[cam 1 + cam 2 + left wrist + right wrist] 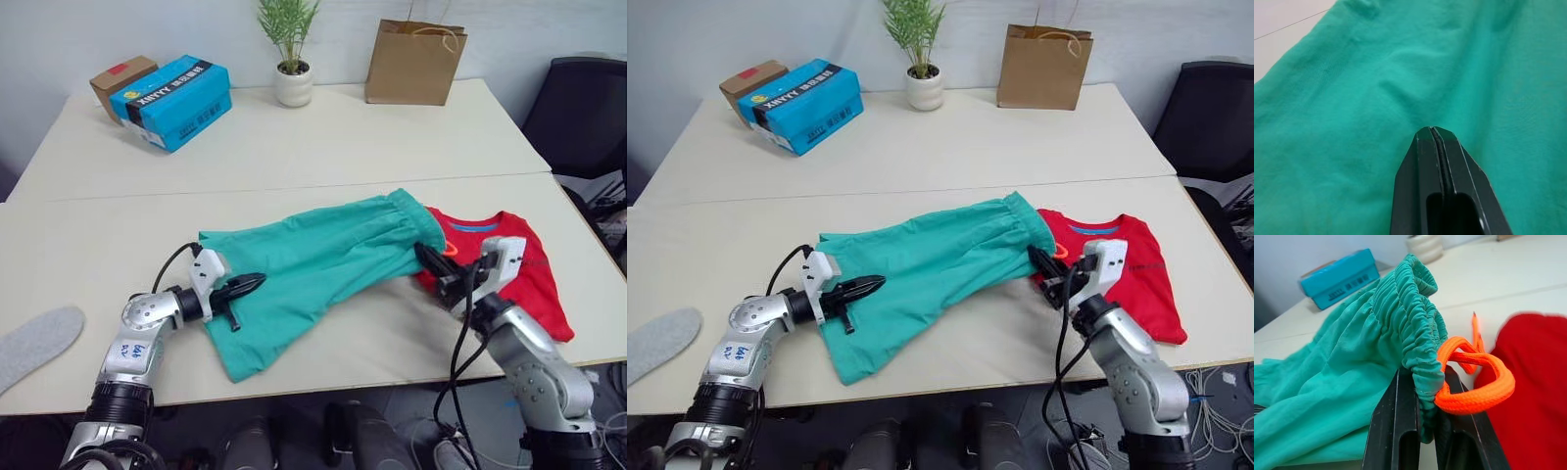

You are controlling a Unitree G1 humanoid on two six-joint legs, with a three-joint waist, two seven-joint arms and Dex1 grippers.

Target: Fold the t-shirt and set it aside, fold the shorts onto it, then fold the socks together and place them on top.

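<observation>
left gripper has its 2 fingers pressed together, tips resting over the near-left part of the shorts. right gripper clamps the gathered waistband beside the red t-shirt, which lies right.

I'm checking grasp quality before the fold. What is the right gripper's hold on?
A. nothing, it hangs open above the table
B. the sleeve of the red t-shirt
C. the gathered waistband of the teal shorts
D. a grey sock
C: in the right wrist view the right gripper pinches the gathered waistband of the shorts, with the orange drawstring looped beside it and the t-shirt untouched.
</observation>
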